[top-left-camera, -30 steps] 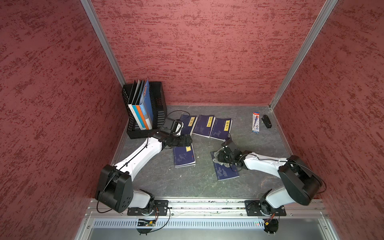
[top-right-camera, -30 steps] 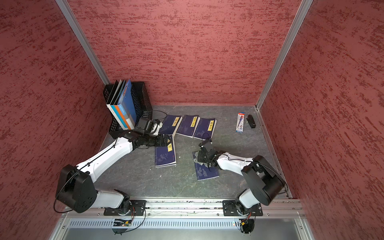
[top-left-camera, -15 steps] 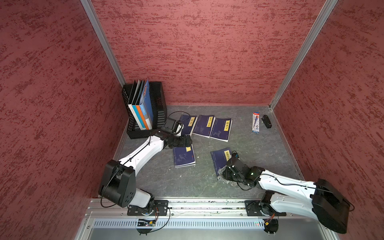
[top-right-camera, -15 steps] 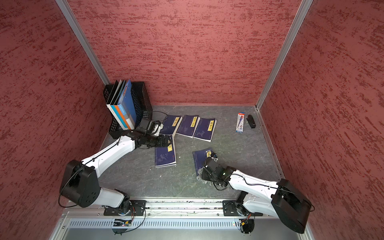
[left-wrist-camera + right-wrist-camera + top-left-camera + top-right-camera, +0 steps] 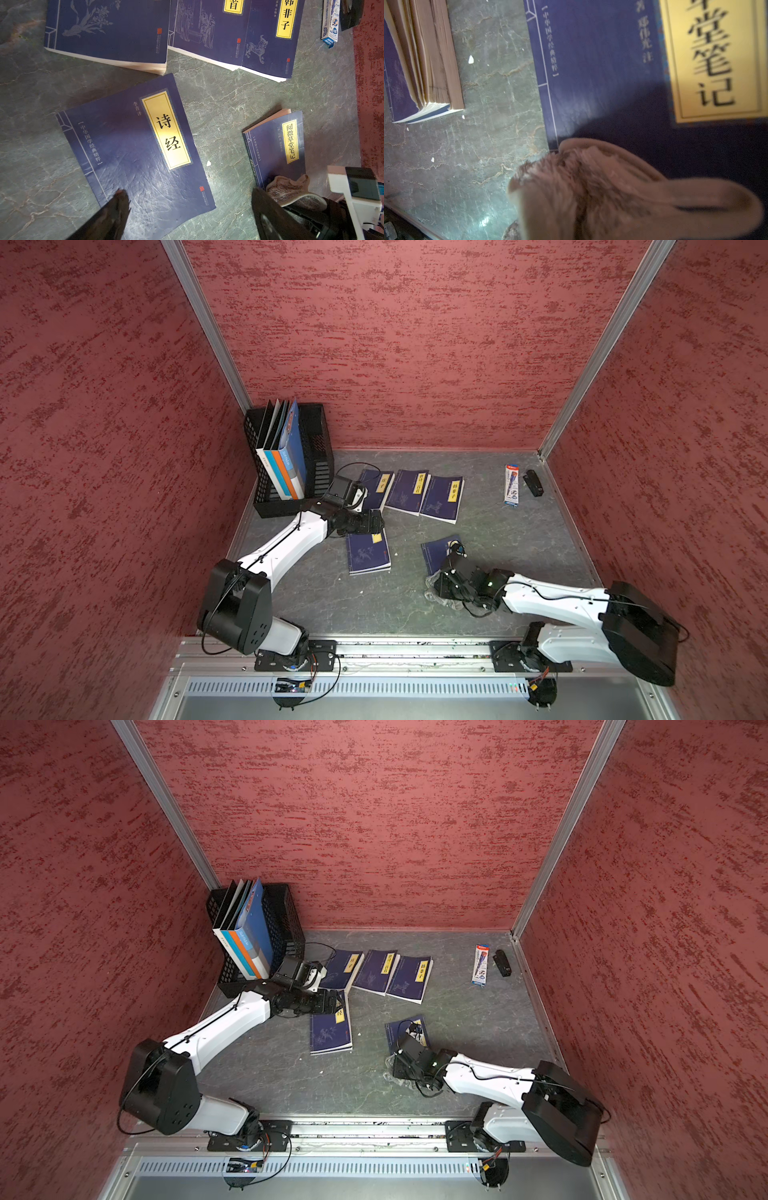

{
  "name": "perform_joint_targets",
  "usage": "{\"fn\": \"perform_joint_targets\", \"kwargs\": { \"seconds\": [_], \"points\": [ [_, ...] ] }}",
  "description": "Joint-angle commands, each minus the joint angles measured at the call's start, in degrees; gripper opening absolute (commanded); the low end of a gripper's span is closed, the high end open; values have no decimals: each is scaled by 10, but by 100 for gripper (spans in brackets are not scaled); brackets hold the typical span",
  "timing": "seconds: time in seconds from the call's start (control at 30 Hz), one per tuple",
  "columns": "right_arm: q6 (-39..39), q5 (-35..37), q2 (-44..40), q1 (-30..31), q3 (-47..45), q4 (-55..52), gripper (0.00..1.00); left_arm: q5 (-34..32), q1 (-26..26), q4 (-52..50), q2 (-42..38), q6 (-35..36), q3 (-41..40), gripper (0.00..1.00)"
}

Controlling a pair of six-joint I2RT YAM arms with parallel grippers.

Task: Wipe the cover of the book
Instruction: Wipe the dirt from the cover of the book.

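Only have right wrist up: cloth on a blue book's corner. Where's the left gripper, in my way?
Observer: No. The left gripper hangs open over the neighbouring book, clear of yours.
Operator: How much of my book is the arm covering?
Observer: In both top views the right gripper, with the cloth, sits at the near edge of your book; its far part is uncovered.
Operator: Anything further out?
Observer: Three more books lie in a row farther back.

Cloth point(image 5: 591, 187) lies on near end of book point(image 5: 591, 62).

High top views downward; wrist views close, sharing one book point(image 5: 270, 145)
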Motion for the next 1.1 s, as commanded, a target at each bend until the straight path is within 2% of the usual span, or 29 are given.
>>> {"fn": "perform_joint_targets", "kwargs": {
  "seconds": [0.0, 0.27, 0.47, 0.57, 0.67, 0.8, 0.97, 1.07],
  "points": [
    [-17, 11, 66, -20, -11, -22, 28, 0, 0, -6, 3, 7, 21, 93],
    [-89, 23, 163, -115, 49, 59, 27, -2, -8, -3, -5, 0, 13, 93],
    [-124, 16, 203, -147, 107, 61, 26, -14, -25, -1, 0, -6, 13, 93],
    [-116, 6, 175, -147, 77, 53, 26, -20, -29, -3, -4, -4, 16, 94],
    [-83, -7, 115, -140, 7, 44, 26, -25, -29, -3, -5, -3, 17, 93],
    [-17, -9, 21, -97, -69, 0, 26, -31, -29, -1, -2, -2, 18, 94],
    [59, -1, -55, -37, -96, -75, 26, -31, -30, 0, 6, 0, 24, 93],
    [76, 5, -91, -22, -105, -116, 26, -33, -30, 1, 6, 1, 25, 93]
  ]
}}
